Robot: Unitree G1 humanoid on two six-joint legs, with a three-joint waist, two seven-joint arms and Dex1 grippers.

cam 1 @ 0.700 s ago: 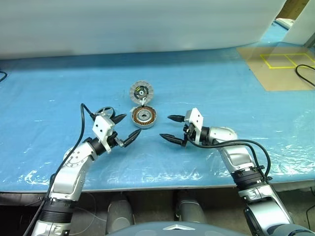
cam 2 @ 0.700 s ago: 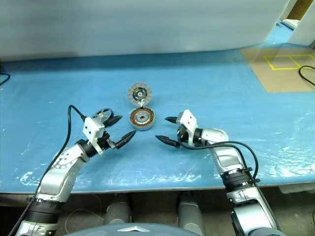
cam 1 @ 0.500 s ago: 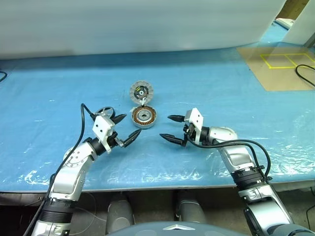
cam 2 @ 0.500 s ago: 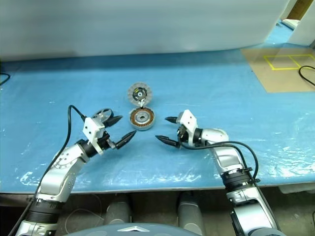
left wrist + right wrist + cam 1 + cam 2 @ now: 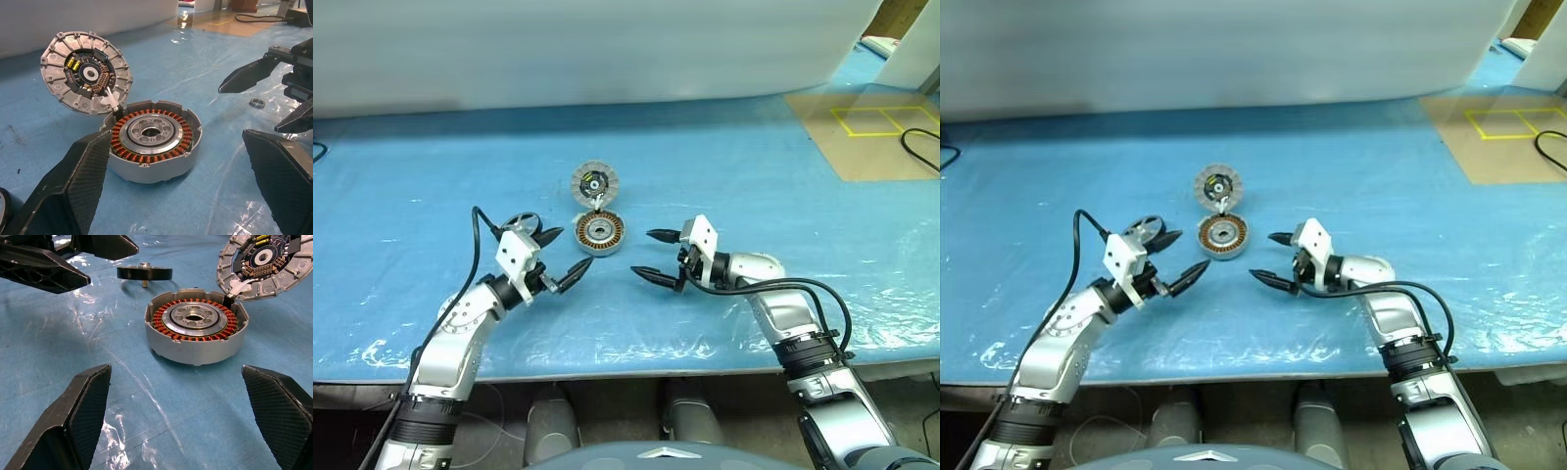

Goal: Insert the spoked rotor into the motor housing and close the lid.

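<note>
Nothing has shifted since the earlier frames: both arms hang where they were over the blue plastic-covered bench (image 5: pixel 783 186), and the parts lie untouched. Left tool (image 5: pixel 566 257) has its two black fingers spread wide and empty, and so does the right tool (image 5: pixel 653 257); the two face each other across a gap, with the round silver motor housing ringed with copper windings (image 5: pixel 598 232) sitting just beyond and between them. Its lid, a rib-rimmed silver disc with a black-and-yellow centre (image 5: pixel 594 183), stands propped open at the housing's far edge, inner face toward the robot. Standing raised off the bench on its brass shaft, which points down, the small dark spoked rotor (image 5: pixel 522 223) rests to the housing's left, just beside the left tool's farther finger and well apart from the right tool. By my judgement the left arm is the nearer one for the pickup, needing only a short swing outward and a descent over the rim.
</note>
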